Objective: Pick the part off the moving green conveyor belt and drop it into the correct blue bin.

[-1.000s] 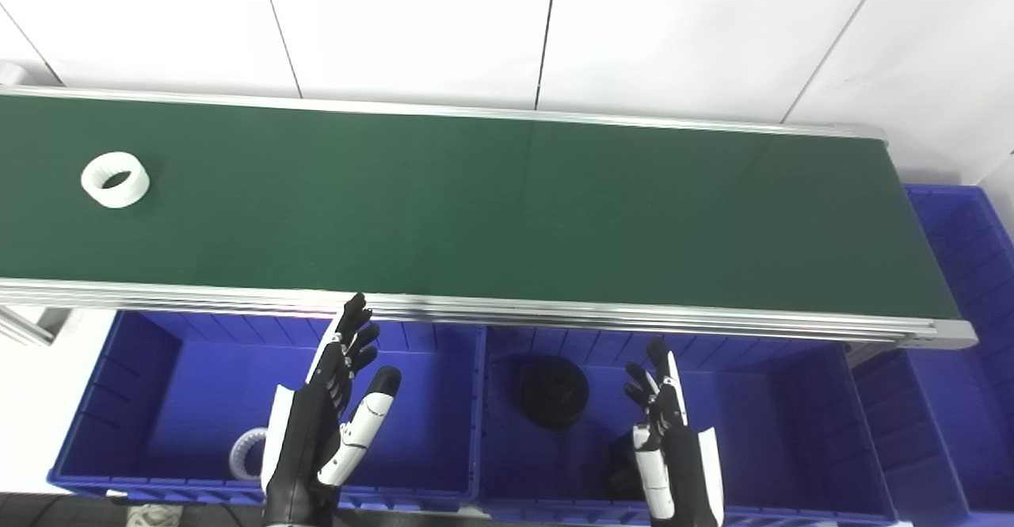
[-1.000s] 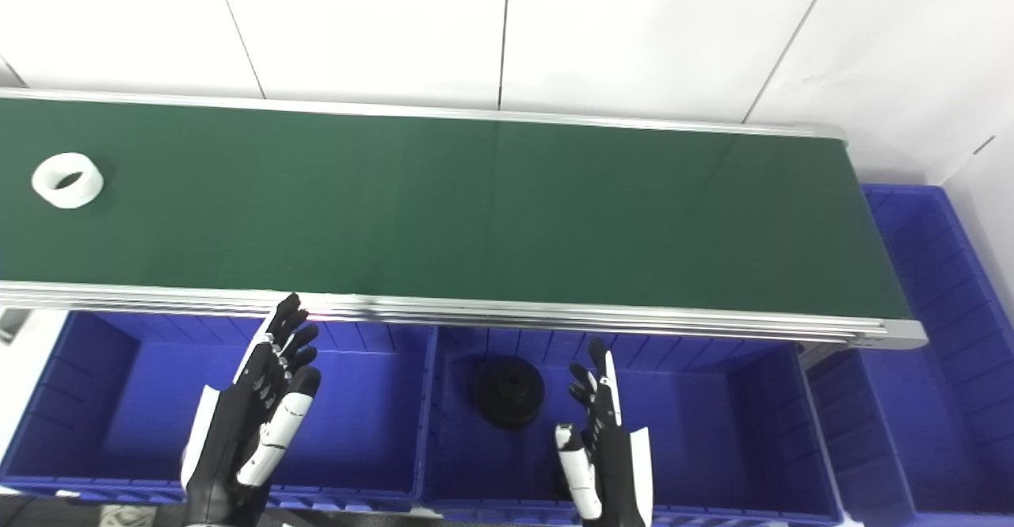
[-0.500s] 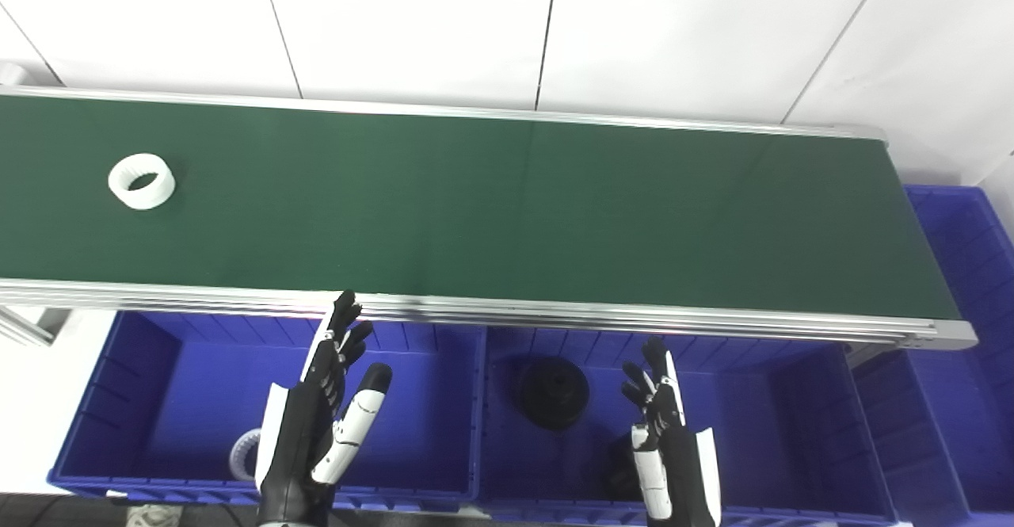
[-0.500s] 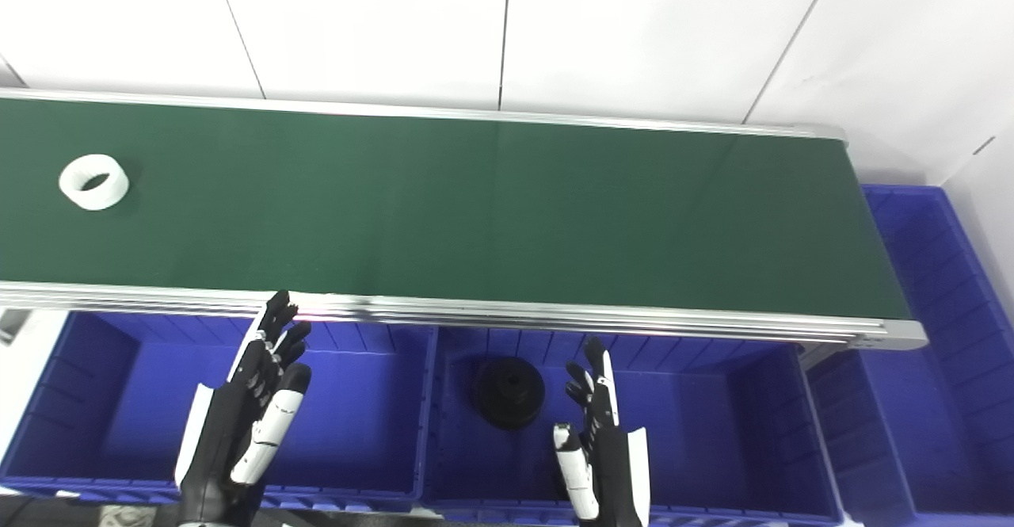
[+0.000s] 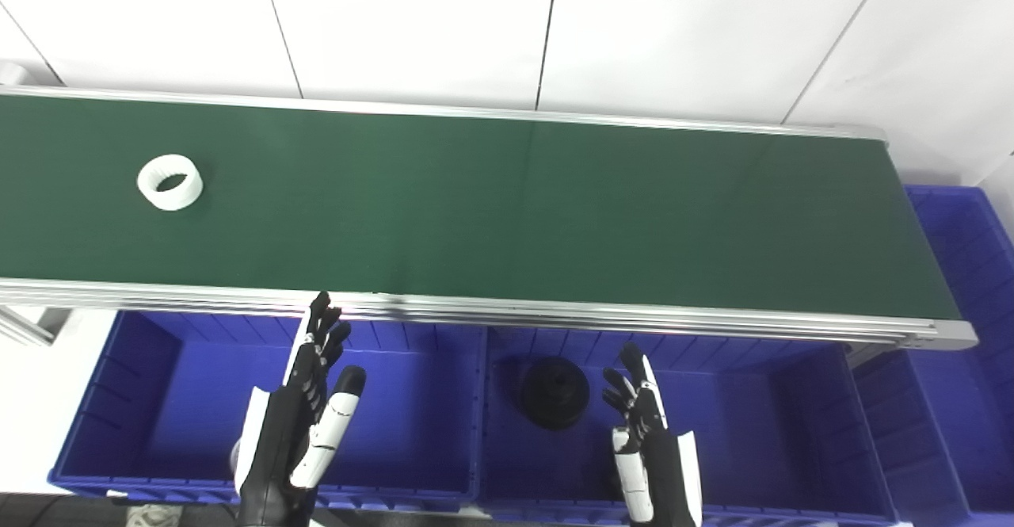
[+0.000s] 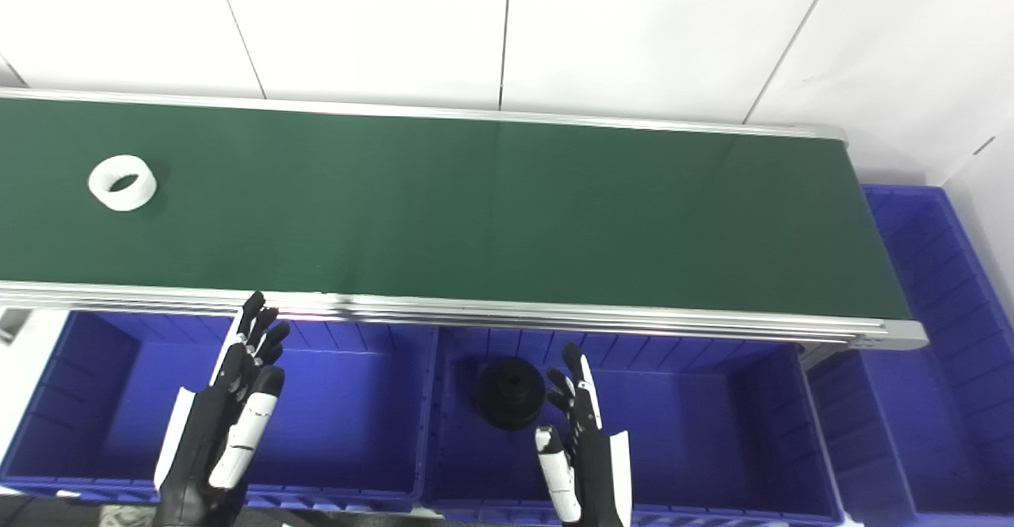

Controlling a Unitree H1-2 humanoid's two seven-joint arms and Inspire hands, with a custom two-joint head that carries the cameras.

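Note:
A white ring part lies on the green conveyor belt at its far left. My left hand is open and empty, fingers up, over the left blue bin, just below the belt's near rail. My right hand is open and empty over the middle blue bin. A black round part lies in the middle bin, left of my right hand. The ring is far to the upper left of both hands.
A third blue bin stands past the belt's right end. An aluminium rail runs along the belt's near edge, above the bins. A white tiled wall rises behind the belt.
The white ring has ridden the belt to the right. Both hands have shifted a little to the left and stayed open. My left hand now hides the white part in the left bin.

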